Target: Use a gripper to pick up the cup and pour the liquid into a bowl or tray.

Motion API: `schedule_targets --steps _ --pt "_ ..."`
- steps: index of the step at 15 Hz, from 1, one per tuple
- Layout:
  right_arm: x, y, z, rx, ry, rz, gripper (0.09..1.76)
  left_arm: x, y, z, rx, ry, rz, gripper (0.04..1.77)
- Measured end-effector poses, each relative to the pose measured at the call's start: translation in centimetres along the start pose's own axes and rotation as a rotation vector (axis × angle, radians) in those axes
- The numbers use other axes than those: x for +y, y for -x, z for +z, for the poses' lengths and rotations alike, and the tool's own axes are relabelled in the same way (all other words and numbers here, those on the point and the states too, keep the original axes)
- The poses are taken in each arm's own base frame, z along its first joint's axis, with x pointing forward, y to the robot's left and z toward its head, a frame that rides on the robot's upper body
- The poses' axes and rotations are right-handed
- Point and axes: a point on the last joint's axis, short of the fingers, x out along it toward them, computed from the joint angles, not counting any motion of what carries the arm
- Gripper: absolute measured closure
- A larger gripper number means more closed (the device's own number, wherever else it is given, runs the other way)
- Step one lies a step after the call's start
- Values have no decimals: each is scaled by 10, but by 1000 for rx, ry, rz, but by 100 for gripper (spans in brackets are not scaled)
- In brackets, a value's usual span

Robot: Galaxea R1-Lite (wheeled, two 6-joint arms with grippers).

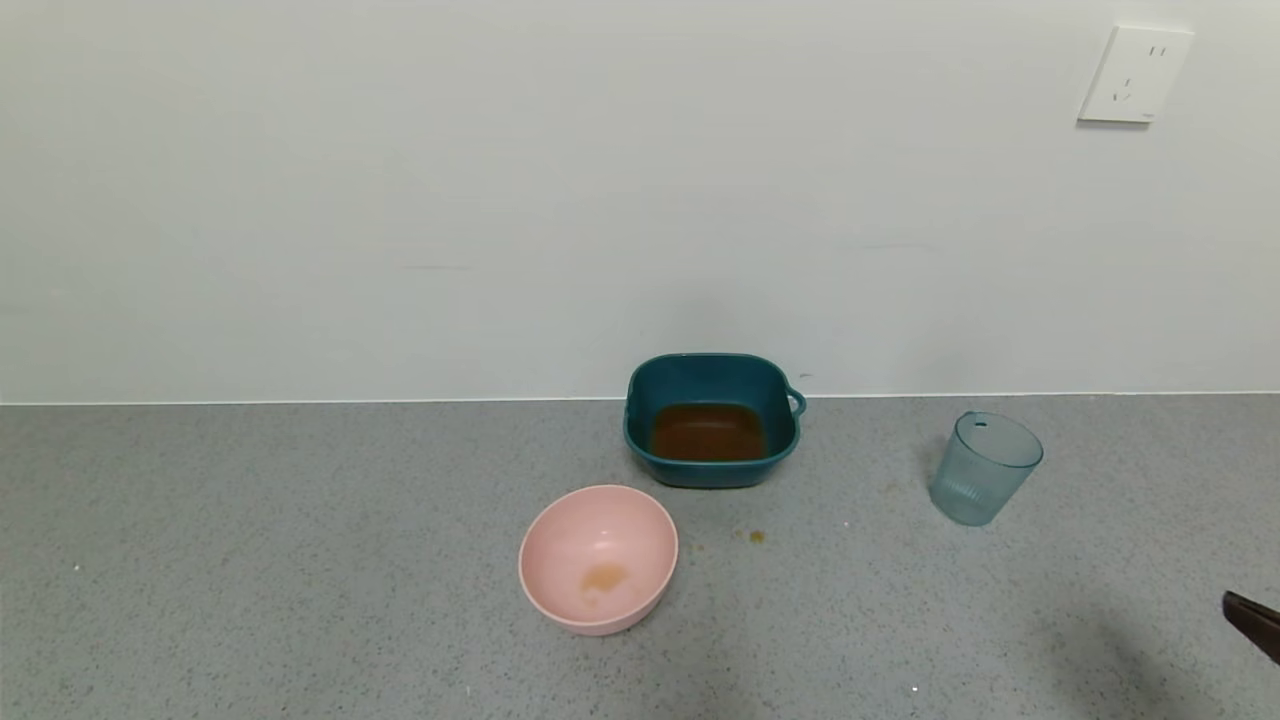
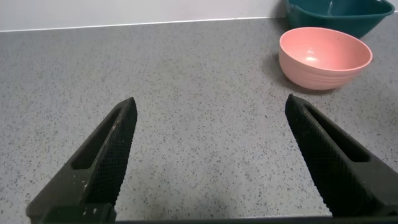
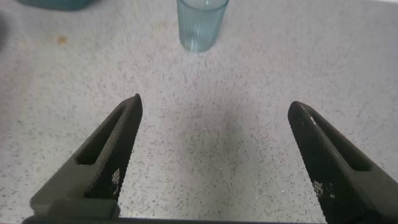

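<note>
The grey counter is looked down on from above and in front in the head view, with the white wall faced behind the teal dish. From well above that counter, the dish and pink bowl are faced in the left wrist view. The cup, right of the dish, is faced in the right wrist view and shared with the head view.

Countertop: cup, teal bowl, pink bowl

Right gripper: fingers spread wide, nothing between them, held well above the surface. In the head view only a dark tip shows, at about 4 o'clock. Left gripper: fingers likewise spread wide, nothing held, well above the surface.
</note>
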Motion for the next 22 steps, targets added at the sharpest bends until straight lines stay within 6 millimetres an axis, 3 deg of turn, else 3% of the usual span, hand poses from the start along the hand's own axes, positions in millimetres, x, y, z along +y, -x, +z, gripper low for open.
schedule_targets --steps 5,11,17,22 --pt "1 55 -26 -147 -17 -17 15 0 0 0 0 0 0 9" --pt "3 96 -68 -273 -20 -36 15 0 0 0 0 0 0 9" --pt "6 110 -95 -387 -23 -58 15 0 0 0 0 0 0 9" --pt "6 104 -93 -634 -43 -68 15 0 0 0 0 0 0 9"
